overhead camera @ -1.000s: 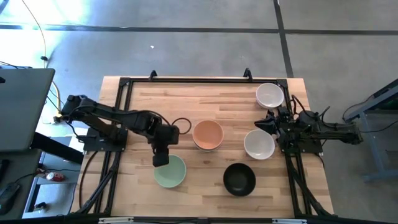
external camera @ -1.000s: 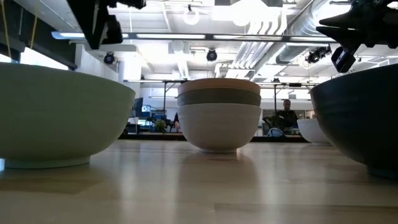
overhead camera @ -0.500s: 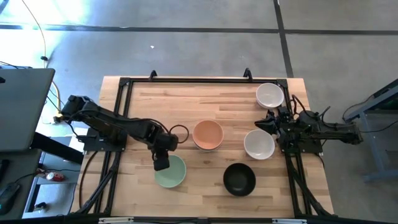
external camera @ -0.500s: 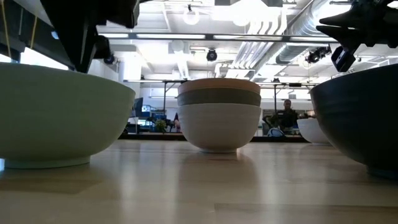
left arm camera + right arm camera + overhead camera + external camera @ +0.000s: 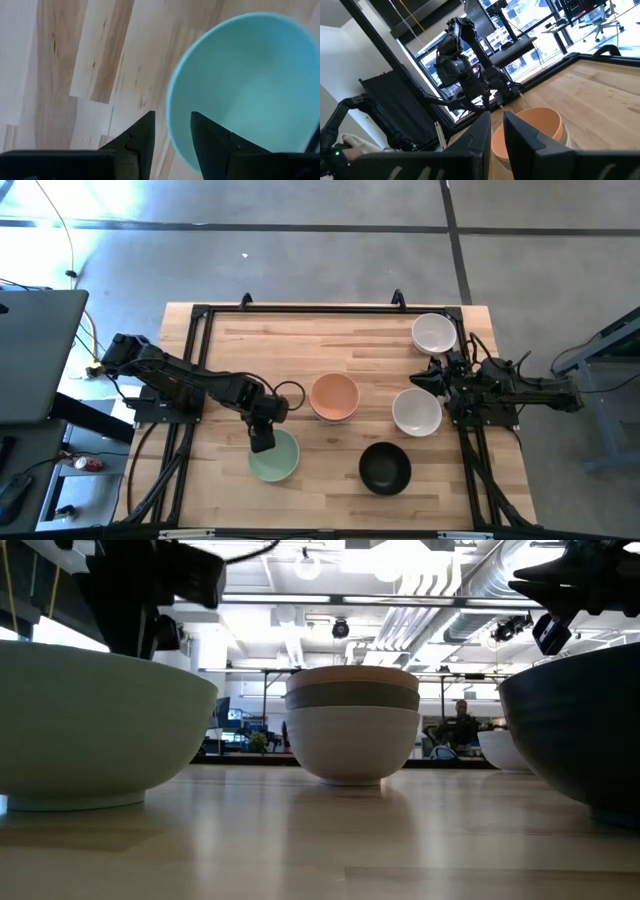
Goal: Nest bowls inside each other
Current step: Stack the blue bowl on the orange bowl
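Bowls [image 5: 334,396], no legible markings or labels.

On the wooden table [image 5: 230,350], the left gripper [image 5: 262,442] sits over the far-left rim of the pale mint green bowl [image 5: 277,459], seemingly straddling it. The peach-orange bowl [image 5: 334,396] stands mid-table, the black bowl [image 5: 385,468] nearer the front. The right gripper [image 5: 428,377] waits between two white bowls [image 5: 433,333] [image 5: 416,412].
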Controlling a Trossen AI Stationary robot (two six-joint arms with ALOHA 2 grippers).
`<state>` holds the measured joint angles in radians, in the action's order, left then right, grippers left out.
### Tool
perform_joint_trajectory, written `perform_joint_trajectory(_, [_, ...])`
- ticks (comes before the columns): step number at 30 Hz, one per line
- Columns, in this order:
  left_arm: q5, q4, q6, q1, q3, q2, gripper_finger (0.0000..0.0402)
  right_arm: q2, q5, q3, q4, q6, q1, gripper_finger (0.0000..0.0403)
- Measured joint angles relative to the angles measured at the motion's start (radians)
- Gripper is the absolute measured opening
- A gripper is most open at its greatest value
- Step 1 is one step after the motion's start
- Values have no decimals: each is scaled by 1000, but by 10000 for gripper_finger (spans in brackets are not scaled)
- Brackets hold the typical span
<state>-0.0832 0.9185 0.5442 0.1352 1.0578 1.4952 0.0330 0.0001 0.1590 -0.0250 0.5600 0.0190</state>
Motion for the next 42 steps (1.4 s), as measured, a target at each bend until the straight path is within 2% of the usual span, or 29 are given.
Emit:
perform_joint_trajectory(8, [-66, -60, -44, 0, 1, 109, 115, 0, 0, 0, 1, 0, 0, 44])
perform_joint_trajectory(13, [-70, -75, -54, 0, 0, 146, 112, 0, 0, 0, 1, 0, 0, 44])
perform_joint_trajectory(16, [-71, -85, -58, 0, 1, 147, 89, 0, 0, 0, 0, 0, 0, 44])
perform_joint_trajectory(20, [-87, -81, -77, -7, 1, 147, 18, 0, 0, 0, -2, -2, 0, 44])
perform_joint_trajectory(21, [-95, -81, -84, -9, 1, 147, 10, 0, 0, 0, -2, -3, 0, 44])
perform_joint_trajectory(31, [-115, -74, -95, -13, 21, 144, 3, 0, 0, 0, -8, -11, 0, 44])
perform_joint_trajectory(42, [15, -11, -126, -69, 123, 90, 1, 0, 0, 0, -8, -11, 0, 44])
